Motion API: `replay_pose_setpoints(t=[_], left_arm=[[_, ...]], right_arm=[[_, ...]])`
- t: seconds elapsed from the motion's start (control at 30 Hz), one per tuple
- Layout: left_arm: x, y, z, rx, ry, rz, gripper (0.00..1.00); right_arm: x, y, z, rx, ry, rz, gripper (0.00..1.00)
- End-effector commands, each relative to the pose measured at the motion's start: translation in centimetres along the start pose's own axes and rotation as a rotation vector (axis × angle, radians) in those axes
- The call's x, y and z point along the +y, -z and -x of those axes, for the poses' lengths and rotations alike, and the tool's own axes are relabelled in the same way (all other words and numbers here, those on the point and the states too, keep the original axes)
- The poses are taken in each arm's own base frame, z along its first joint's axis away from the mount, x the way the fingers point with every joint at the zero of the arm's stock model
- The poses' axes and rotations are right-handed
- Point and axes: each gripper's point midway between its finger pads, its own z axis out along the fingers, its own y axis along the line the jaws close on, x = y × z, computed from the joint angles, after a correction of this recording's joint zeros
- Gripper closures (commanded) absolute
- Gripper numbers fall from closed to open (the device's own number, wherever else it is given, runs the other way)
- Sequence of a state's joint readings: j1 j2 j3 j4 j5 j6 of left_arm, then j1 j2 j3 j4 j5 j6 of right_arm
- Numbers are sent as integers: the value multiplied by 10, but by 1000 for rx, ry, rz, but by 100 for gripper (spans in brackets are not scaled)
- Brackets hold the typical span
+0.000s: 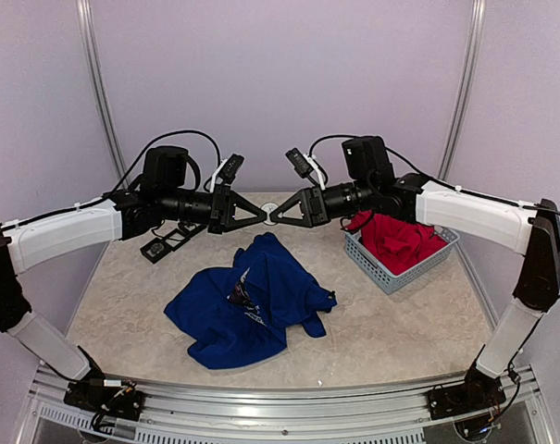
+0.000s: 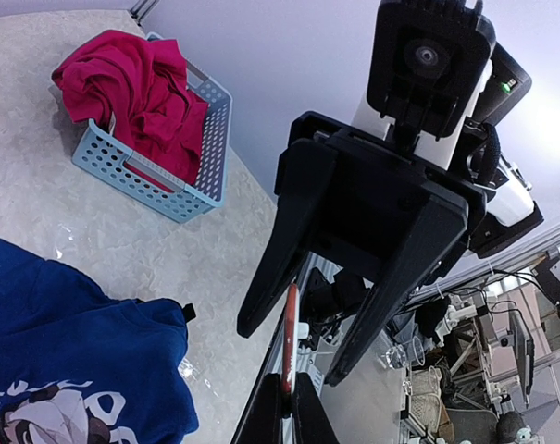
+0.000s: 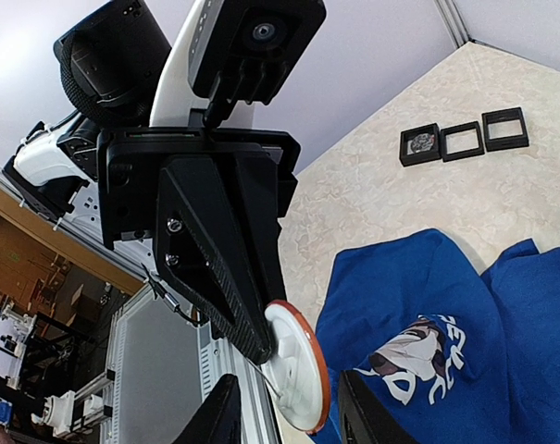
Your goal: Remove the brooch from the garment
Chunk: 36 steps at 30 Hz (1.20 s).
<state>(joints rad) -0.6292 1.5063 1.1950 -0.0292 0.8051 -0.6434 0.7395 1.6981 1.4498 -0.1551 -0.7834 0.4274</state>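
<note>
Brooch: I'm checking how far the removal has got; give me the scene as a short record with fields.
brooch: white disc with orange rim, in the air, clear of the shirt
left tool: shut on the brooch
right tool: open, straddling the brooch, not clamped
blue T-shirt: crumpled on the table, print showing
red garment: in the basket, far right
black boxes: three in a row, far left

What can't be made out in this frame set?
- Front of the brooch: the right wrist view shows only its white back, the left wrist view only its edge.
- Whether the right claw touches it: fingertips show on either side of it in the right wrist view, but depth is hard to judge.
- Contents of the black boxes: too small.
- Print on the T-shirt: creased, partly folded under.
</note>
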Motion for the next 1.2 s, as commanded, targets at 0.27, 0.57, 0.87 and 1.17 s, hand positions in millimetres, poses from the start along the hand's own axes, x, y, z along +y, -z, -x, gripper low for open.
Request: replay_pose_setpoints(t=[0.27,0.57,0.87,1.17], left_arm=[[-9,0,1,1,-32,-20,100],[-11,-4,0,14,-40,-18,100],[-11,-6,0,22,-39,-20,100],[-12,-7,0,22,-42,-24,100]], right_arm=[[-4,-9,2,0,-9,-7,81],[-8,-11,-3,19,-22,-17,89],[-5,-14,-6,42,-18,10,84],[-8,-16,-9,63,-30,6,85]])
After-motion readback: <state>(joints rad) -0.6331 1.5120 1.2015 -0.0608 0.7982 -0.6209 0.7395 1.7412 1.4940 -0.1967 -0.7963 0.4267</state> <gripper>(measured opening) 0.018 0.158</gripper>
